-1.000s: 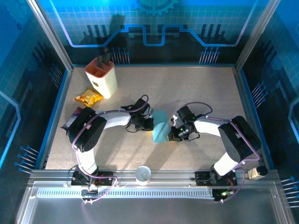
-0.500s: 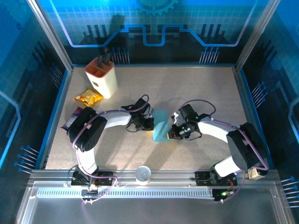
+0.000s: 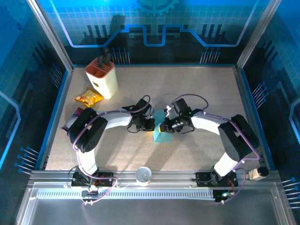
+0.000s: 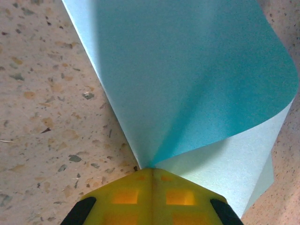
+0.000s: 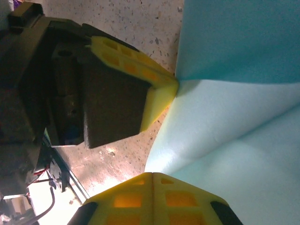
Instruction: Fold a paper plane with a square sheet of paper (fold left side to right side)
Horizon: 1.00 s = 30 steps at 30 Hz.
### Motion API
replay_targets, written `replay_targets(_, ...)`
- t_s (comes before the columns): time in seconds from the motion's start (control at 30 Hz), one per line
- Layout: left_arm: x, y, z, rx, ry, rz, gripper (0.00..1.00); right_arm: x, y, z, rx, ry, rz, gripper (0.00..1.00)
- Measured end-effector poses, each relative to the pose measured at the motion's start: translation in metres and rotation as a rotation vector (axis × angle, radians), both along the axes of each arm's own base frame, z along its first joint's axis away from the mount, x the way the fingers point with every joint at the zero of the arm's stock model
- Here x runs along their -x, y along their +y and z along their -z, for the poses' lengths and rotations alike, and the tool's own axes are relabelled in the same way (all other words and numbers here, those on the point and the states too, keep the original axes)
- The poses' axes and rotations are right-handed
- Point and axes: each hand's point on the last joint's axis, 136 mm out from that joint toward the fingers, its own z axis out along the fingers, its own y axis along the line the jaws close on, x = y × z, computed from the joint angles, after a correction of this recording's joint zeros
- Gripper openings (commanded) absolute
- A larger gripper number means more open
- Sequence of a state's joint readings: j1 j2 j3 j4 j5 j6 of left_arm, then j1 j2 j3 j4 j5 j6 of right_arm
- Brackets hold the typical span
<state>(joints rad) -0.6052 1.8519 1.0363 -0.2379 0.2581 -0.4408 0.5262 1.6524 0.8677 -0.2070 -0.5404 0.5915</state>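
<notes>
A second ago the right tool [image 3: 162, 127] stood at the right-hand side of the square sheet of paper [image 3: 162, 137]. Its arm has since swung in toward the left tool [image 3: 151, 124], so the two now sit just beside each other near the middle of the bench [image 3: 201, 89], a little toward its near edge. The sheet between them looks narrower from above than it did and has bowed up off the surface. By my reading the two sides are being gathered together but nothing has been pressed flat, so the first fold is in hand, not finished, and no crease is set. Both tools are clenched on the paper. In the left wrist view the yellow fingertips [image 4: 140, 194] are shut on a corner, from which the sheet fans out and rolls over in a smooth loop. In the right wrist view the right tool's own fingertips [image 5: 140, 197] pinch an edge, while the left tool's yellow tips bite the sheet just beyond. The paper is thin, plain light blue and matte, with sharp straight edges. It curves softly without kinking, which suggests it will slip or spring back if either grip loosens. The bench is a pale speckled surface, hard-looking and flat. Toward its far left corner stands the cream knife block [image 3: 102, 77], with the crinkled yellow snack packet [image 3: 88, 97] and the purple snack packet [image 3: 74, 118] along the left edge, well apart from the work.
</notes>
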Motion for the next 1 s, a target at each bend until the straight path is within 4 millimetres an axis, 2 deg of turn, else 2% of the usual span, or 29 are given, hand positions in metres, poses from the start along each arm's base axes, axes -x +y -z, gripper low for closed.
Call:
replay_targets(0.13,-0.001,0.000,0.000,-0.006,-0.006,0.003,0.00,-0.007,0.005,0.005,0.002,0.000,-0.002,0.00)
replay_targets(0.5,-0.001,0.000,0.000,-0.021,-0.010,0.004,0.00,-0.006,0.002,0.028,0.047,0.045,0.005,0.00)
replay_targets(1.0,-0.003,-0.001,0.001,-0.032,-0.016,0.002,0.00,-0.007,-0.002,0.038,0.079,0.052,0.013,0.00)
